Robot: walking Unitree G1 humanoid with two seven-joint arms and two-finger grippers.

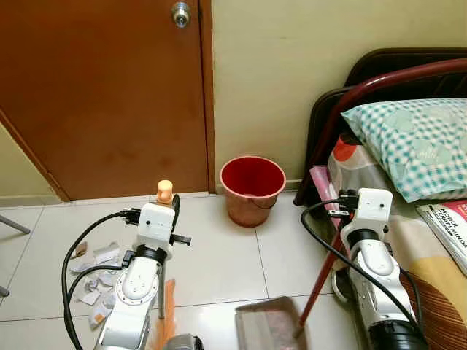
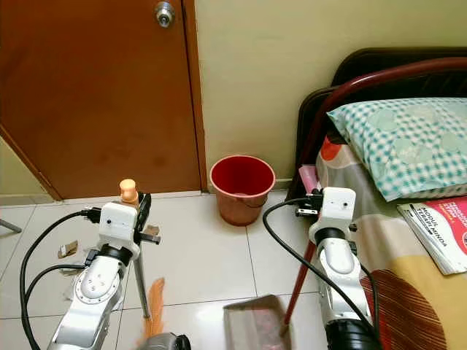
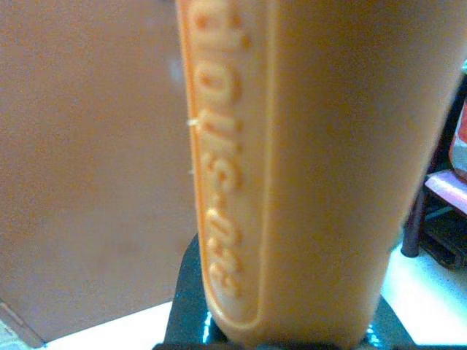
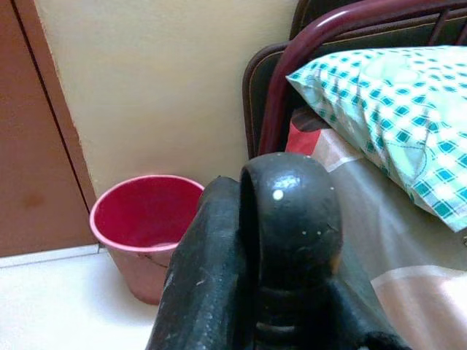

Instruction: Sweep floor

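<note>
Broom [image 1: 165, 191] first: its orange handle end pokes up just above your left wrist, and the grey shaft runs down to the orange bristles [image 1: 169, 310] on the tile floor [image 1: 219, 255] low in the head views. Your left gripper [image 3: 292, 321] is clamped on that handle; in the left wrist view you see the orange plastic with raised lettering pressed right against the camera, black finger material hugging its base.

The dustpan [image 1: 266, 324] lies flat on the tiles just right of the bristles, with a dark red long handle [image 1: 315, 292] rising at a slant toward your right arm. Your right gripper [image 4: 270, 240] is closed around the rounded black knob at the top of that handle, as the right wrist view shows.

On the floor to the left of your left arm lies a scatter of paper scraps [image 1: 98, 281], white and brown, close beside the black cables of that arm.

Further out, a red bucket [image 1: 252, 188] stands upright against the yellow wall [image 1: 292, 73], near the frame of the brown door [image 1: 102, 95], whose metal knob [image 1: 180, 12] sits high up.

To your right stands a bed [image 1: 430, 262] with a dark red curved headboard rail [image 1: 394, 80], a green-and-white checked pillow [image 1: 412, 142], and a red-covered book [image 1: 452, 222] lying on the patterned sheet.
</note>
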